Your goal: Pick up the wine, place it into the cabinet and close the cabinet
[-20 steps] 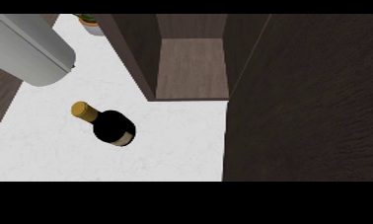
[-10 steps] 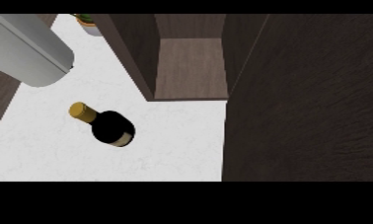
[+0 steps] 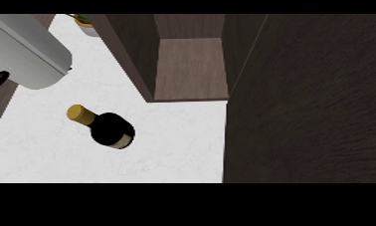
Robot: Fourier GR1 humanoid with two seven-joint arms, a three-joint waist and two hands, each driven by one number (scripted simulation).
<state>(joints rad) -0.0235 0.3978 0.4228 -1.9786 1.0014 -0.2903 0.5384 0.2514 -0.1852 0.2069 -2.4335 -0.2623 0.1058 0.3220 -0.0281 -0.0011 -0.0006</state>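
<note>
Filling the right side of the head view, the dark cabinet door (image 3: 301, 100) stands swung open. Beside it is the cabinet (image 3: 191, 68), its wooden floor bare as far as shows. The white counter (image 3: 176, 140) spreads below and to the left.

A grey rounded object stands in the upper left corner. Only a black fingertip shows, at the left edge, so I cannot tell whether the fingers are spread, pressed together or pinching anything. With no more of the hand to measure from, that fingertip is the nearest guide. The wine bottle (image 3: 110, 129) stands on the counter below and to the right of that fingertip, apart from it, and near the cabinet's open front. Its gold cap (image 3: 79, 114) appears to the upper left of the dark body. A small potted plant (image 3: 86, 23) sits at the top edge, by the cabinet's left wall.

The bottle is likely glass: rigid, fairly heavy if full, smooth and breakable if knocked over. Curling the fingers round the wide body, below the shoulder, should steady it better than taking the narrow neck. The pick-up is not yet begun.
</note>
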